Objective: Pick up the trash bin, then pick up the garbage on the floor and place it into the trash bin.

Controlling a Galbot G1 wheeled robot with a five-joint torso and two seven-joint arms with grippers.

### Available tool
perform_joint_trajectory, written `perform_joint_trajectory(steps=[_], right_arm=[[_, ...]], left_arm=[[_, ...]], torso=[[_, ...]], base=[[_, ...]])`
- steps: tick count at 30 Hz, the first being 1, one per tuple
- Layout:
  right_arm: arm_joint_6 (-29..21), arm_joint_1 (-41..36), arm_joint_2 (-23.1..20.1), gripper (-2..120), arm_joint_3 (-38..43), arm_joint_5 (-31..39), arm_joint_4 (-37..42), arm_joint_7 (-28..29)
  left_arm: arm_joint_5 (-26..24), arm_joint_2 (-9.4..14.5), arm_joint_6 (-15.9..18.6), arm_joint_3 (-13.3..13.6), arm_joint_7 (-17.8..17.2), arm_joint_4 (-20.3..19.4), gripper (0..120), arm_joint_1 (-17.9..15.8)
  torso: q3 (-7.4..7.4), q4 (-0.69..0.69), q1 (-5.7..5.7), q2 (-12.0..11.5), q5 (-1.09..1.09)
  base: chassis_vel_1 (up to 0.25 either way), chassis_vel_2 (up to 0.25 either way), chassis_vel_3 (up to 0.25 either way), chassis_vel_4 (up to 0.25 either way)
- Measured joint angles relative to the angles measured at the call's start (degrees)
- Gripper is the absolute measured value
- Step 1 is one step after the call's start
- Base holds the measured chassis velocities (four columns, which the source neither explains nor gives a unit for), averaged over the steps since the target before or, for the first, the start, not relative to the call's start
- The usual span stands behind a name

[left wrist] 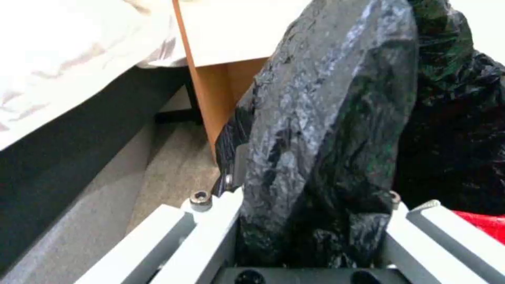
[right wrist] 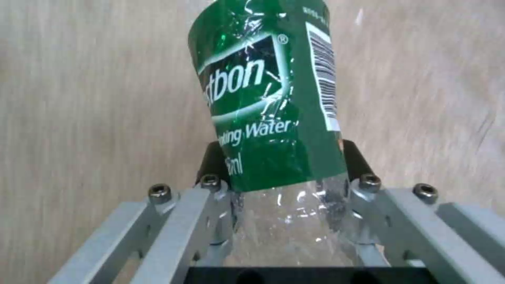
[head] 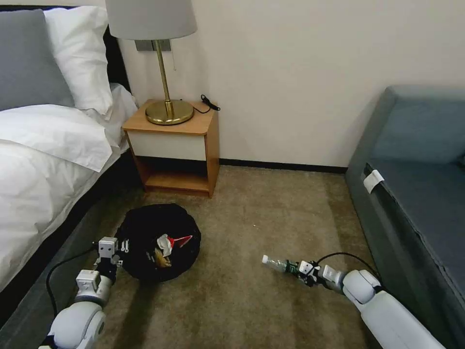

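The trash bin [head: 145, 232], lined with a crinkly black bag, is at the lower left near the bed. My left gripper [head: 122, 253] is shut on its bag-covered rim [left wrist: 321, 130]. Inside the bin lie a red-and-white carton [head: 175, 241] and a yellow-brown wrapper [head: 162, 258]; a bit of red [left wrist: 484, 223] shows in the left wrist view. Low over the carpet to the right of the bin, my right gripper [head: 296, 268] is shut on a clear plastic bottle with a green label [head: 277, 263] [right wrist: 268, 98], its white cap pointing towards the bin.
A wooden nightstand [head: 174, 145] with a brass lamp [head: 167, 77] stands behind the bin. The bed [head: 43, 160] runs along the left. A grey-blue sofa [head: 421, 184] fills the right side. Open carpet [head: 271, 213] lies between them.
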Motion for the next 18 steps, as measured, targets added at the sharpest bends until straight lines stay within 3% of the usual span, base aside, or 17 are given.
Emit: perform_joint_trajectory(steps=[8,11,18], right_arm=[[-0.4,2.5,6.2,26,0.8,7.6,2.5,0.7],[-2.8,2.7,9.2,26,-0.7,14.8,7.1,2.4],[-6.2,1.7,12.7,26,-5.7,24.2,13.8,7.1]], left_arm=[[0.3,0.0,0.3,0.1,0.2,-1.1,4,0.3],[0.4,-0.1,0.3,0.3,0.2,-1.1,4,0.3],[0.5,-0.5,0.2,0.6,0.2,-1.2,4,0.3]], torso=[[0.00,0.02,0.00,0.0,0.00],[0.00,0.01,0.00,0.0,-0.01],[0.00,0.01,0.00,0.0,-0.01]], base=[[0.000,0.000,0.000,0.000],[0.000,0.000,0.000,0.000],[0.000,0.000,0.000,0.000]])
